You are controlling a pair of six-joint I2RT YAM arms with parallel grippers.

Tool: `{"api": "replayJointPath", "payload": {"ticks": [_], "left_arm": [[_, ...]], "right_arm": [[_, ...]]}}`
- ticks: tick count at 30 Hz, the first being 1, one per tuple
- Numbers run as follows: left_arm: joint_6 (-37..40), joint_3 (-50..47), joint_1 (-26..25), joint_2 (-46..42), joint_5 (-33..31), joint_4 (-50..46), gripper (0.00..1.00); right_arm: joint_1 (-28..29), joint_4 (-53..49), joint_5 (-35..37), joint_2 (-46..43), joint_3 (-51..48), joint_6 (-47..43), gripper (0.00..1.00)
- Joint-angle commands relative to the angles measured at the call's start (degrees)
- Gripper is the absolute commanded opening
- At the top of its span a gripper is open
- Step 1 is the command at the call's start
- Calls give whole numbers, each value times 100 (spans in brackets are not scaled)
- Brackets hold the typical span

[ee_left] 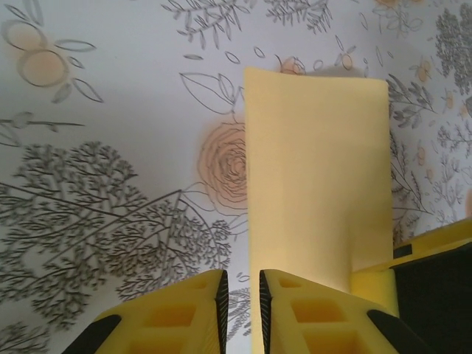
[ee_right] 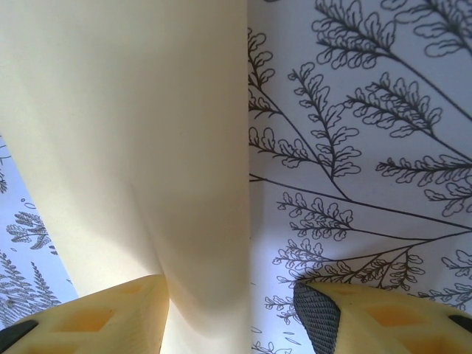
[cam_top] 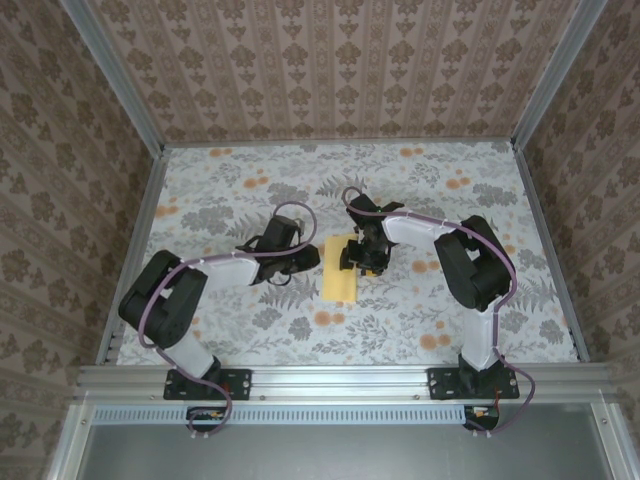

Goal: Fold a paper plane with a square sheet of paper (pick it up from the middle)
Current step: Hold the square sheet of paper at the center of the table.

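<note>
The square sheet of paper (cam_top: 340,282) lies near the middle of the worktop (cam_top: 480,320) (a flower-printed surface). It is folded into a narrow rectangle whose long axis runs from the near edge toward the far edge. The left gripper (ee_left: 242,310) hangs over the rectangle's left long edge, its jaws only a narrow slit apart, with nothing clamped. The right gripper (ee_right: 228,321) stands about half open at the right side. A raised fold of paper rises between its fingers, loose and not pinched.
</note>
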Motion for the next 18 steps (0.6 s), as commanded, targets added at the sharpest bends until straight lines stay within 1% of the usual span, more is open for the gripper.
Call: {"api": "replayJointPath", "payload": {"ticks": [1,6,18], "left_arm": [[-57,250,-99,178,415,187,20],[15,478,-207,424,612,71,16],[50,789,-294,870,780,-194,11]], "right_arm": [[-43,-296,869,858,-526,70,56],[-42,-293,895,907,-518,21,56],[-42,-296,887,978,-502,-8,56]]}}
